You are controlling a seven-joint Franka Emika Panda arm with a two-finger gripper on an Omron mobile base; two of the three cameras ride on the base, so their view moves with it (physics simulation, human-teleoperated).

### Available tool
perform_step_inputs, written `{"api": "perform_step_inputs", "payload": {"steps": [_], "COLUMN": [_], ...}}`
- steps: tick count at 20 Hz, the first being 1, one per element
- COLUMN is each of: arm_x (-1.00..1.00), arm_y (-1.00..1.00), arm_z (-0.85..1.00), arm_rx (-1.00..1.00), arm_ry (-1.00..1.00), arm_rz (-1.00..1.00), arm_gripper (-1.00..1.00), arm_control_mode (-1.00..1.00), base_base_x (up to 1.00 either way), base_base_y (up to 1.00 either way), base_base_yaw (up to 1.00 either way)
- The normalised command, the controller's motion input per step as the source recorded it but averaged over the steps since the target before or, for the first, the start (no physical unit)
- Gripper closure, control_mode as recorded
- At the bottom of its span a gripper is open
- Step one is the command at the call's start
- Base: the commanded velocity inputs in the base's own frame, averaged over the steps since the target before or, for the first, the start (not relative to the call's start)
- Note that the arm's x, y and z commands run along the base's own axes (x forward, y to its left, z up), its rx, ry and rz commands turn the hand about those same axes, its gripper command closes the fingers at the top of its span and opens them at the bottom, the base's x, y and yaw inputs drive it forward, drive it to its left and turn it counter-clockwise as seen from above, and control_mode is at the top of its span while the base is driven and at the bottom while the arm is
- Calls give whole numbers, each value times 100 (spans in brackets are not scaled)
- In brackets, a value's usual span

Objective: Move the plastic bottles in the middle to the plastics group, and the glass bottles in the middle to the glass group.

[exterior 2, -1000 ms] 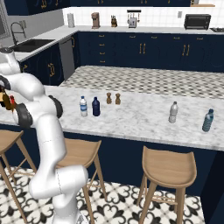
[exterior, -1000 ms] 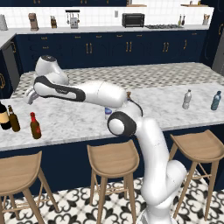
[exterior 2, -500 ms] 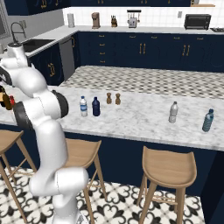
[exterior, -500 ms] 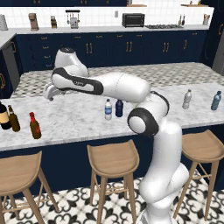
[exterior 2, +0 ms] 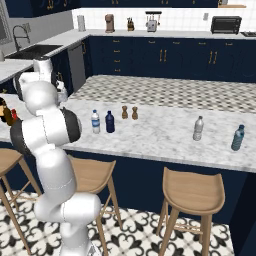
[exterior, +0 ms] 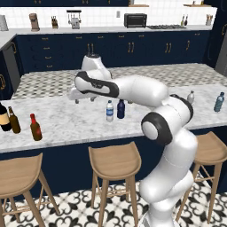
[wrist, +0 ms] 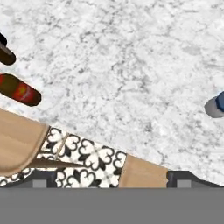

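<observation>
At the far left of the counter point(exterior: 66, 117) stand the wine bottle point(exterior: 4, 117) and the amber bottle point(exterior: 14, 120), with the red-capped bottle point(exterior: 35, 127) just beside them, so the glass looks sorted. The red-capped bottle also lies at the left edge of the hand view point(wrist: 19, 90).

The gripper point(exterior: 84, 100) hangs above bare marble between that group and the middle pair, fingers spread wide and nothing between them.

Next come the water bottle point(exterior: 110, 111) and the navy bottle point(exterior: 120, 109), upright and just beside each other, still to be moved. Both are probably light, thin-walled plastic: easy to tip with a glancing touch, and liable to dent or slip under a hard squeeze. The water bottle is best taken around the labelled body, below the shoulder, where it is widest and stiffest. The navy bottle narrows at the neck, so a grip on the lower body seems safer. Because they stand so close, a finger closing on one may knock the other.

Well apart at the right end stand the greyish bottle point(exterior: 191, 97) and the teal bottle point(exterior: 219, 102), the plastics group.
</observation>
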Motion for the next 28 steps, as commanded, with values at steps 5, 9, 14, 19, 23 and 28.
{"api": "perform_step_inputs", "payload": {"steps": [5,9,14,19,23,28], "arm_x": [27,52,48,49,84,18], "arm_y": [-100,-100,-80,-5,2,-10], "arm_z": [-17,-4,-1,-46,-45,-4], "arm_rx": [0,-2,-5,-1,-6,-1], "arm_ry": [19,18,10,0,5,-4], "arm_rz": [-55,-48,-40,-6,10,5], "arm_gripper": [-100,-100,-100,-100,-100,-100], "arm_control_mode": [-100,-100,-100,-100,-100,-100], "base_base_x": [0,0,0,0,0,0], "base_base_y": [0,0,0,0,0,0], "base_base_yaw": [0,0,0,0,0,0]}}
